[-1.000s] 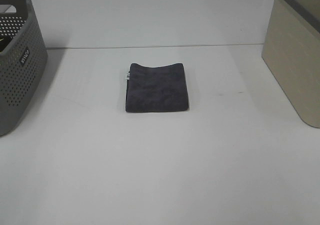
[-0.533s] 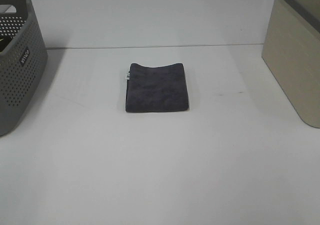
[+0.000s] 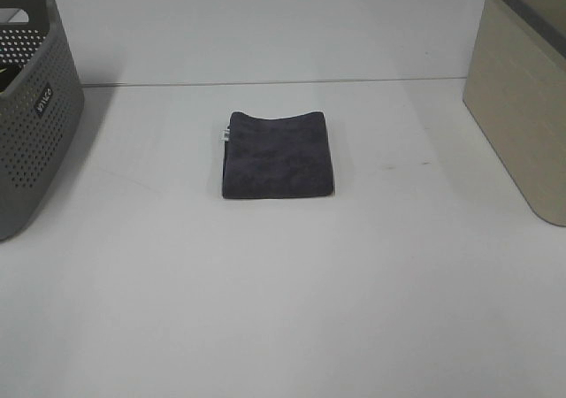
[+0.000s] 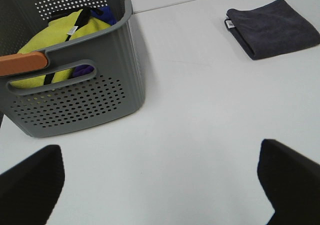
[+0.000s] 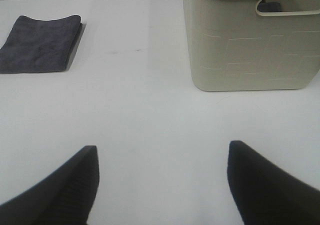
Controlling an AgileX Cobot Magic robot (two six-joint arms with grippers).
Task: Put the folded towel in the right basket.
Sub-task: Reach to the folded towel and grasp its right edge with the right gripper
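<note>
**Charcoal towel lies mid-surface, left pincer spread wide and right one part open with nothing in them**

The folded towel [image 3: 278, 155] lies flat in the middle of the surface [image 3: 283, 309]. It is a soft, nappy, charcoal square with a small white tag at its left edge and a far edge that dips slightly. The surface under it is white, smooth and matte.

Well off to the right stands the right basket [image 3: 522, 115]. It is beige with smooth walls, faint moulded rectangles, rounded corners, a dark rim and a slot handle. On the left is the grey basket [image 3: 35, 124], hard plastic peppered with round holes, with a yellow cloth [image 4: 62, 30] bundled inside.

The left pincer [image 4: 160, 182] gapes wide, its dark fingers far apart, gripping nothing. The right pincer [image 5: 162, 182] is only part open, also empty. Both are well apart from the towel.
</note>
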